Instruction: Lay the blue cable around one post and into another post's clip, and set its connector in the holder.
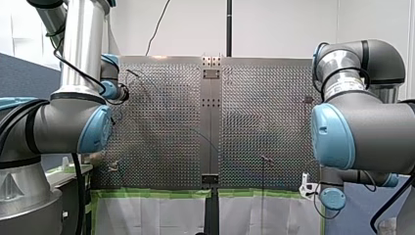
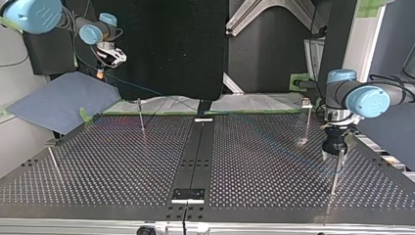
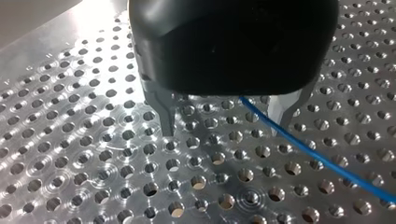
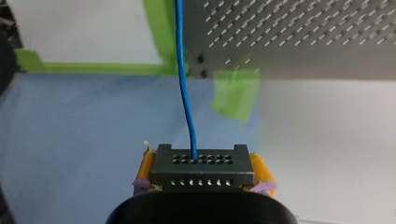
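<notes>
Perforated metal worktop (image 3: 70, 163) lies under the thin blue cable (image 3: 317, 158), which passes untouched between the wide-open metal fingers (image 3: 163, 116) of my left tool (image 3: 224, 133), pointed downward. My right tool (image 4: 203, 168) clamps the dark perforated connector (image 4: 203, 176) beyond the worktop's edge, over a blue sheet (image 4: 70, 140).

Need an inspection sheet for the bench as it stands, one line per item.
Surface: perforated table, bare metal.
Job's things: four posts upright; connector in my right gripper, not in a holder.
Clutter: nothing seen.
Grippers: my right gripper shut on the connector, off the table; my left gripper open, low over the table.
Cables: blue cable leaves the connector and passes between my left gripper's fingers.
Surroundings: blue sheet, green tape at the table's edge.
</notes>
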Robot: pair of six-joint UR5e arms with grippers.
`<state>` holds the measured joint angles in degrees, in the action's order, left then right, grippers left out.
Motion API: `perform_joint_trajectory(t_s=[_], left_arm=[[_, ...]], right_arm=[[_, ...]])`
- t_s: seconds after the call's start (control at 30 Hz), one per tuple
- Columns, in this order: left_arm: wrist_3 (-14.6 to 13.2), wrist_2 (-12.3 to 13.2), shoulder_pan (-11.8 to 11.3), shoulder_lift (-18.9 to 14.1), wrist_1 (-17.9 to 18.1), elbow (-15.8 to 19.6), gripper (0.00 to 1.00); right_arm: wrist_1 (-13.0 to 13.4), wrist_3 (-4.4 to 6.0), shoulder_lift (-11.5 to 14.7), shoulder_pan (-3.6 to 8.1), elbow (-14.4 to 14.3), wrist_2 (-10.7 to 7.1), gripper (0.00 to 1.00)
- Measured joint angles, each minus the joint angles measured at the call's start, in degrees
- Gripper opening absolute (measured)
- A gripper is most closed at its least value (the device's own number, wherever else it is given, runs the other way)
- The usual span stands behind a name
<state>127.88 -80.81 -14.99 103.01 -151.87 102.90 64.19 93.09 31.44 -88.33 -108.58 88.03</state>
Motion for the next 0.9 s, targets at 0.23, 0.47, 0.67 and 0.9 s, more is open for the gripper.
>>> perform_joint_trajectory(t_s=[0.23,0.47,0.67,0.9], left_arm=[[0.0,-0.1,0.0,0.0,-0.4,0.0,1.00],[1.2,-2.0,0.7,0.0,-2.0,0.0,1.00],[4.1,-2.3,0.7,-0.1,-2.3,0.1,1.00],[7.7,-2.2,0.4,-0.1,-2.8,0.3,1.00]], right_arm=[[2.8,1.62,3.3,0.46,-2.3,-3.50,0.00],[6.4,4.31,4.1,0.66,-2.7,-7.14,0.00],[8.5,5.87,4.1,0.69,-2.7,-9.93,0.00],[8.6,6.14,4.1,0.62,-2.7,-12.12,0.00]])
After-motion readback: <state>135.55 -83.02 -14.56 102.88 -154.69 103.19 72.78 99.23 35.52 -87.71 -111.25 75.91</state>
